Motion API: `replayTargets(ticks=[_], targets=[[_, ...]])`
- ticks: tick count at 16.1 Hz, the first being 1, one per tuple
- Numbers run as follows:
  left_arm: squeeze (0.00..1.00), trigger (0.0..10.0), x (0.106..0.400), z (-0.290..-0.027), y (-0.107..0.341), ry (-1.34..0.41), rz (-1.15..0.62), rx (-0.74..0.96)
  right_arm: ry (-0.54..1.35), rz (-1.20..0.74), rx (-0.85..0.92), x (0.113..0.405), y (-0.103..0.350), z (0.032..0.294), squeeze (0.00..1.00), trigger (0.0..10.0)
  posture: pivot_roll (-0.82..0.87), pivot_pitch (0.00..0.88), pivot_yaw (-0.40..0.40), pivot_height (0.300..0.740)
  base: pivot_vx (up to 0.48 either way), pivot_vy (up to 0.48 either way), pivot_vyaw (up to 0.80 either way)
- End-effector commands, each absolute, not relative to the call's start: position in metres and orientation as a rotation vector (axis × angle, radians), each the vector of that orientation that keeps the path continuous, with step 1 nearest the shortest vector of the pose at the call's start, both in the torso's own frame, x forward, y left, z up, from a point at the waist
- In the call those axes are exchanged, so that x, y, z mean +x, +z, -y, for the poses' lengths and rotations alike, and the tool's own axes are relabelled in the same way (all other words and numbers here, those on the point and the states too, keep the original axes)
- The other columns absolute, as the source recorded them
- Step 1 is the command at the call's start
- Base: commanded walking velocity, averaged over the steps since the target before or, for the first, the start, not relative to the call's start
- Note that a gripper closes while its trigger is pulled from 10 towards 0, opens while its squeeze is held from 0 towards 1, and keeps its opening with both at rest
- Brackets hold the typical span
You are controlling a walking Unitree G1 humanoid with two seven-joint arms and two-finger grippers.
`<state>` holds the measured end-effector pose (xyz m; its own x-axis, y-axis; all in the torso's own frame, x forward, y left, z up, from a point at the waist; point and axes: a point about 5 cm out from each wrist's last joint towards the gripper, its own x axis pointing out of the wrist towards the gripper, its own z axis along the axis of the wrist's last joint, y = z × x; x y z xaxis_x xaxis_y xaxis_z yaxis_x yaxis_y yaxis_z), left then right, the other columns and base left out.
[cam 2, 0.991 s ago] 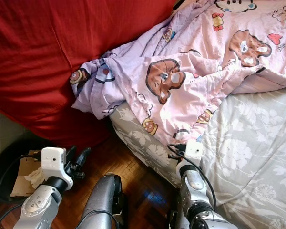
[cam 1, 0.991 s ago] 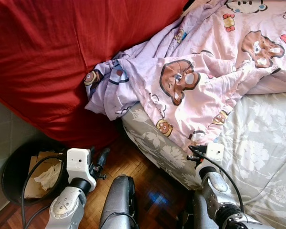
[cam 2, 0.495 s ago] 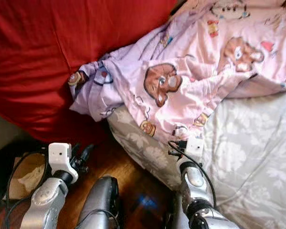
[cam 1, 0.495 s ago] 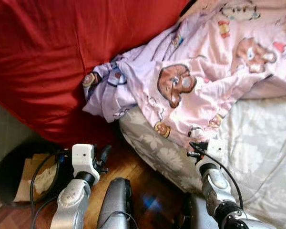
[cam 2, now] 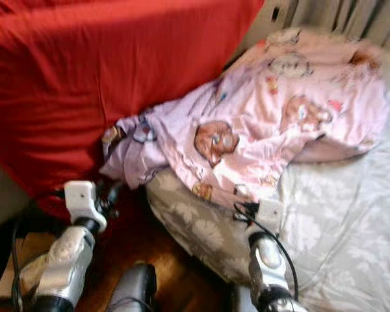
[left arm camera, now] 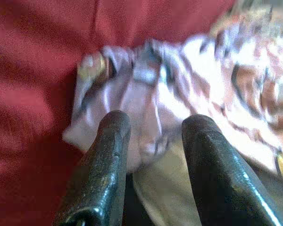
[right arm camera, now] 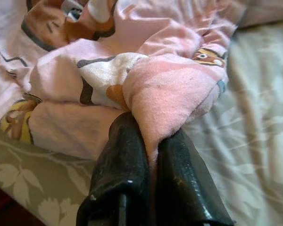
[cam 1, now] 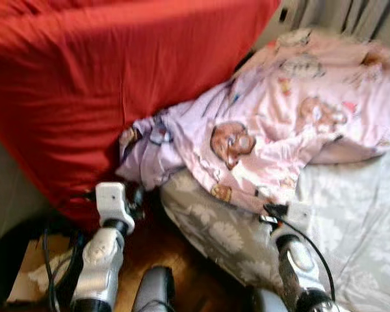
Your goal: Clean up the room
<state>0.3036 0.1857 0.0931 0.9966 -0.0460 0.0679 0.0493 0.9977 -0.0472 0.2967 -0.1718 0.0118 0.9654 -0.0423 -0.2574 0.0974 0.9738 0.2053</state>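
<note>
Head downward; wrists close on blanket (cam 1: 273, 136)

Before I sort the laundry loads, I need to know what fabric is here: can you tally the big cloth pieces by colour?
Red: 1, the red cover
Pink with bear print: 1, the pink blanket, pinched in the right gripper
Grey floral: 1, the grey sheet
Total: 3
</note>
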Motion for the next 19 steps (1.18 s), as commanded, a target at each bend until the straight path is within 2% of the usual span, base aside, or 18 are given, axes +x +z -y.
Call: replayTargets(ticks=[1,4,8,15,19], targets=[[0.00,10.0,0.303,-0.188,0.086,-0.039,0.043,-0.036,-0.074,-0.241,0.191,0.296,0.013,0.175,0.00,10.0,0.12,0.016,-0.031,0.625,0.000,0.000,0.00],[0.00,10.0,0.302,-0.186,0.072,-0.032,0.006,-0.066,-0.074,-0.187,0.195,0.299,0.021,0.179,0.00,10.0,0.10,0.001,-0.037,0.625,0.000,0.000,0.00],[0.00,10.0,0.306,-0.181,0.067,-0.042,-0.015,-0.080,-0.068,-0.187,0.204,0.301,0.022,0.179,0.00,10.0,0.09,0.000,-0.038,0.664,0.000,0.000,0.00],[0.00,10.0,0.294,-0.202,0.028,0.026,-0.200,-0.094,-0.063,-0.207,0.195,0.297,0.017,0.174,0.00,10.0,0.08,0.000,-0.026,0.740,0.000,0.000,0.00],[0.00,10.0,0.283,-0.209,0.008,0.043,-0.311,-0.082,-0.058,-0.213,0.190,0.296,0.016,0.174,0.00,10.0,0.08,0.000,-0.027,0.740,0.000,0.000,0.00]])
